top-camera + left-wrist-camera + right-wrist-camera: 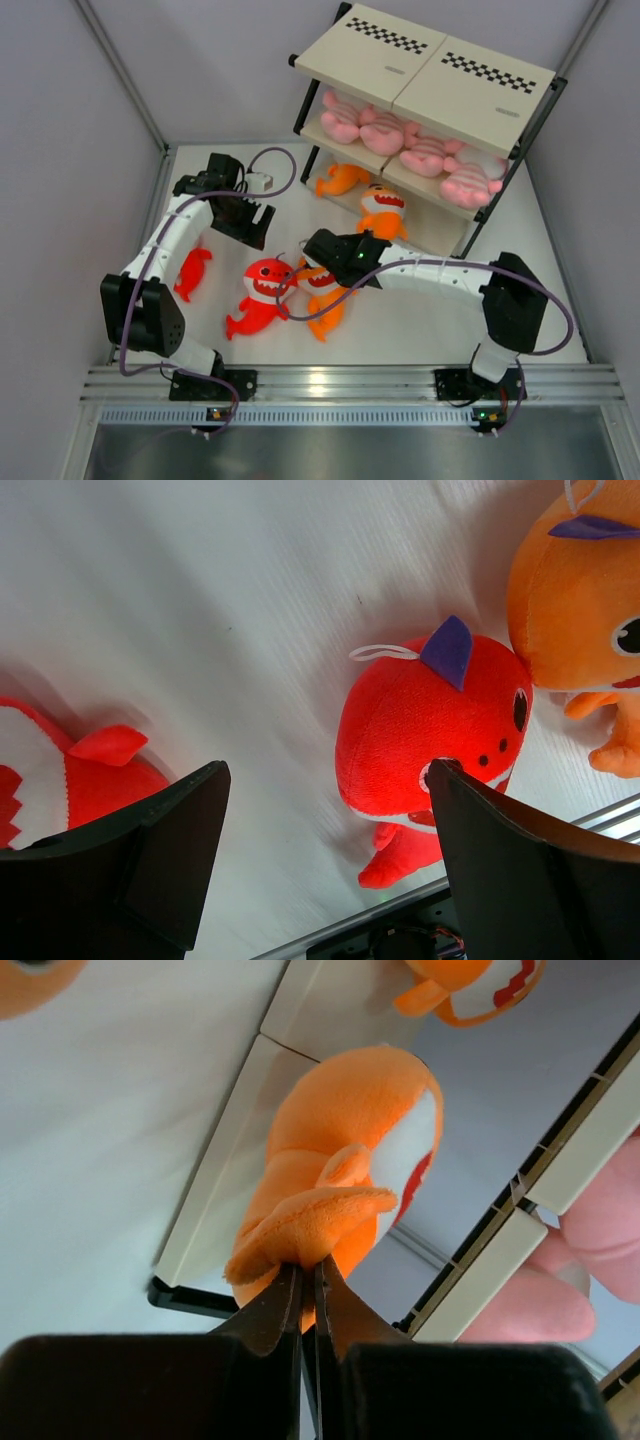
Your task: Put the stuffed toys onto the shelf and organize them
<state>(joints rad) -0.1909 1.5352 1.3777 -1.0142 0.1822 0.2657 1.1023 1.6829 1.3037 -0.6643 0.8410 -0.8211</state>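
The orange shark (383, 212) (340, 1160) is right at the front edge of the bottom board of the shelf (430, 70) (585, 1155), toothy face up toward the top camera. The right claw (366, 238) (308, 1285) has it by the tail fin, with the fingers squeezed nearly together and just that flap of orange plush between them. I can't tell if the shark is actually resting on the board or hanging in front of it.

The shelf sits in the far right corner of the table (420, 330). The pink plushies (420, 150) (600, 1250) are lined up along its middle tier. A second orange shark (340, 180) lies at the left end of the bottom board.

On the table there's a third orange shark (326, 300) (570, 590) around the middle, a bit toward the near edge and partly under the right arm. A red shark (262, 290) (430, 730) is right beside it on its left, and their heads touch in the left wrist view. Another red one, call it the side shark (192, 272) (70, 780), lies close to the left edge.

The left claw (258, 225) (328, 770) is above the table between the two red ones, more toward the far side. Its fingers are spread wide and it's holding nothing.
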